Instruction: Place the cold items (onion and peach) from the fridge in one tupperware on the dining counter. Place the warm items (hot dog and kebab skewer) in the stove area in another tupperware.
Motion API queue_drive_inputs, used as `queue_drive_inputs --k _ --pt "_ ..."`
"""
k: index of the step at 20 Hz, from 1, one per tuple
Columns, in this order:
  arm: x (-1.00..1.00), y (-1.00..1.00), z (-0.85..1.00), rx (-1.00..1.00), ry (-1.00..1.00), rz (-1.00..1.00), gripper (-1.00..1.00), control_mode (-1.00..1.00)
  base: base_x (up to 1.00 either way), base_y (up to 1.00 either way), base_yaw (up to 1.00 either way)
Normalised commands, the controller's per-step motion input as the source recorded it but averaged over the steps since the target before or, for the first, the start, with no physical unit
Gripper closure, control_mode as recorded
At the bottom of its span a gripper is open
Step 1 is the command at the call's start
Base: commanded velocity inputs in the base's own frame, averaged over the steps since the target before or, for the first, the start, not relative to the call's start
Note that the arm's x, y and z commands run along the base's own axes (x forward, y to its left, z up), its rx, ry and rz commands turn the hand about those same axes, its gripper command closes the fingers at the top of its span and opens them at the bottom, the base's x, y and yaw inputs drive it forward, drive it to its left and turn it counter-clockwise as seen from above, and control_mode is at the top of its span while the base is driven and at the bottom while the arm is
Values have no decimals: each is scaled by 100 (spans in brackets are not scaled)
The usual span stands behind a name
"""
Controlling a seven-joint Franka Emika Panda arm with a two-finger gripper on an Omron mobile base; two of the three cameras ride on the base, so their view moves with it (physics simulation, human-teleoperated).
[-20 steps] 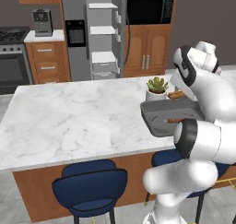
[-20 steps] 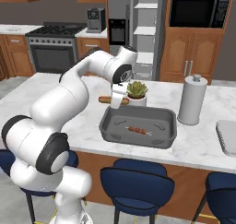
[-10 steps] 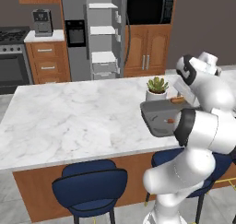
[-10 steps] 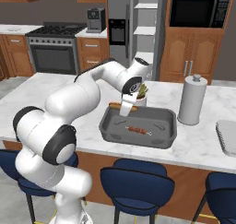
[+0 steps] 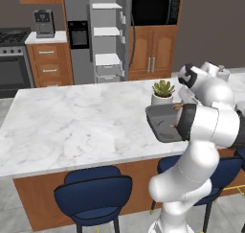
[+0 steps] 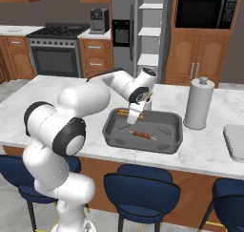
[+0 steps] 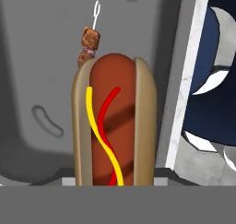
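The tool [image 6: 135,115] is clamped on the hot dog [image 7: 114,126], held over the grey tub [image 6: 164,142] where the skewer [image 6: 141,135] lies. Lower it beside the skewer, clear of the wall, before letting go.

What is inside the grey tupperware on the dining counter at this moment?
A kebab skewer lies on the floor of the grey tupperware. The gripper holds the hot dog above it. The hot dog hides part of the skewer in the hand view.
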Motion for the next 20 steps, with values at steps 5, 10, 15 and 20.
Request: queue_drive_inputs --k 5,10,15,20 --pt "35 0 -41 -1 2 -3 100 -100 0 0 0" --pt "35 -1 -32 -1 4 -1 100 -100 0 0 0" --pt "32 -4 -32 0 0 0 100 -100 0 0 0" --pt "31 -3 -35 0 1 0 100 -100 0 0 0"
